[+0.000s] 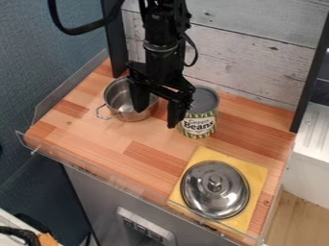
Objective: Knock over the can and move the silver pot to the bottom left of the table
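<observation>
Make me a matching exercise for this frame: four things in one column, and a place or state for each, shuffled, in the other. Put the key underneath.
Things
1. Silver pot
2. Can
3. Lid
4. Gripper

Places and states
A. Lying on the flat yellow piece
B. Black, hanging over the work with its fingers spread apart
C. Uncovered, with a wire handle out to its side
D. Standing upright, with a green-striped label

Right pairs: 1-C, 2-D, 3-A, 4-B
</observation>
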You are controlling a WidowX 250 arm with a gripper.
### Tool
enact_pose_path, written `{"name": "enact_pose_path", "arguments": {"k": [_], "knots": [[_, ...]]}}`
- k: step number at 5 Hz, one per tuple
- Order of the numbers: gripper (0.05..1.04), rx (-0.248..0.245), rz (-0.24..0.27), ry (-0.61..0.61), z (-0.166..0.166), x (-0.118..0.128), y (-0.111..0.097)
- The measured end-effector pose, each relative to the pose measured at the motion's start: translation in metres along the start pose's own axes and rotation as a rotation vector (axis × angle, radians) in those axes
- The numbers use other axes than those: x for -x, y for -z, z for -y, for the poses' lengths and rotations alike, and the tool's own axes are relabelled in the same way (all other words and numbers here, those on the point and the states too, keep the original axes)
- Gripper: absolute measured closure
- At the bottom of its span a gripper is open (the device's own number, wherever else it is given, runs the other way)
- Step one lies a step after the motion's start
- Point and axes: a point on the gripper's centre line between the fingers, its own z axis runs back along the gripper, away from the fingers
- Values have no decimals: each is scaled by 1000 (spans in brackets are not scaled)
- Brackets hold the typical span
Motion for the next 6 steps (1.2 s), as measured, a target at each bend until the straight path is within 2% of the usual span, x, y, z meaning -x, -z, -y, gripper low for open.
{"name": "enact_pose_path", "arguments": {"k": [1, 2, 4, 5, 6], "knots": [[83, 5, -36, 5, 1, 2, 10], [83, 2, -44, -37, -22, -13, 18], [83, -57, -32, -46, -41, -43, 25], [83, -63, -39, -74, -47, -53, 36], [83, -73, -25, -90, -53, -62, 49]]}}
